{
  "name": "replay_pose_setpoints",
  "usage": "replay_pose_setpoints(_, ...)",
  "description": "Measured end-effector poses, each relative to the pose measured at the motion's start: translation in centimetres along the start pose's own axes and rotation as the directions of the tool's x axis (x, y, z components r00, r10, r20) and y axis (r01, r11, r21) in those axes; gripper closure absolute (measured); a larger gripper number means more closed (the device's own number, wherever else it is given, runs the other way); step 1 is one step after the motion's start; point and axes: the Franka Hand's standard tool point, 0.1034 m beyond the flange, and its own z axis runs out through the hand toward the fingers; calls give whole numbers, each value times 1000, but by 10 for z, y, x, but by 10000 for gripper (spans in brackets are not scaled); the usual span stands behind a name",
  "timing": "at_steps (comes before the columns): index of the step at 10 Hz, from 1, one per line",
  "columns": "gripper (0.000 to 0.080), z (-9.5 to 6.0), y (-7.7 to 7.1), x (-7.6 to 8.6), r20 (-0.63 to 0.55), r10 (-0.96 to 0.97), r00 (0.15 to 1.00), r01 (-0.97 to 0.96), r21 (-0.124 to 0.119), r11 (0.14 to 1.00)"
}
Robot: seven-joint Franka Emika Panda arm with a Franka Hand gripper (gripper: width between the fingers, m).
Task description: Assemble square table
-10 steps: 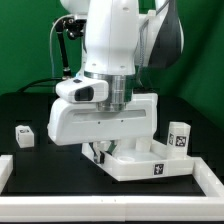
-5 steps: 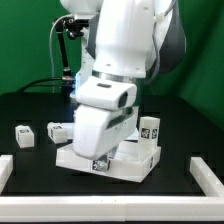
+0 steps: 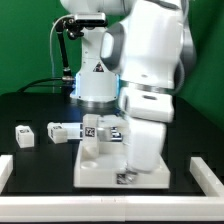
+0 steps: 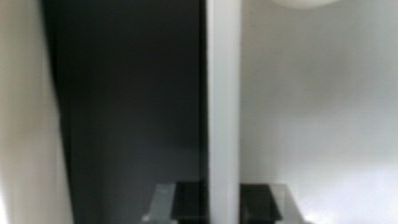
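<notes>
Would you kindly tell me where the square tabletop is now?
The square tabletop lies at the exterior view's lower centre on the black table, the arm covering its part toward the view's right, a leg block close behind on the view's left.

White square slab [image 3: 95, 160] lies flat, leg blocks [image 3: 24, 135] nearby.

Square table [image 3: 97, 162] at mid-scene, with the arm [image 3: 148, 120] over its side toward the exterior view's right.
To the exterior view's left of it lie the outer leg block [image 3: 24, 135] and, closer in, the inner leg block [image 3: 58, 131], apart from each other. One tagged block stands at its rear edge. A border rail [image 3: 6, 172] lies farther left.
</notes>
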Motion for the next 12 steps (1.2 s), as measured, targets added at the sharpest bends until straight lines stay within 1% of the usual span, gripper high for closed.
replay_pose_setpoints(1, 731, -2, 13, 14, 5, -49, 999, 49, -25, 999)
replay_pose_setpoints(2, 731, -5, 16, 17, 1, -23, 1000, 23, -41, 999)
replay_pose_setpoints(3, 731, -5, 16, 14, 2, -20, 1000, 20, -39, 999)
replay_pose_setpoints(6, 731, -5, 17, 15, 1, -12, 1000, 12, -37, 999)
replay_pose_setpoints(7, 731, -9, 21, 25, -4, 14, 1000, -14, -41, 999)
replay_pose_setpoints(8, 731, -13, 28, 36, -6, 27, 1000, -27, -38, 999)
replay_pose_setpoints(9, 731, -13, 35, 44, -9, 33, 999, -33, -41, 999)
replay_pose_setpoints(10, 731, -13, 37, 47, -6, 49, 999, -49, -33, 998)
replay_pose_setpoints(11, 731, -14, 38, 46, 8, 69, 998, -69, -12, 998)
replay_pose_setpoints(12, 732, -15, 43, 46, 16, 76, 997, -76, -6, 997)
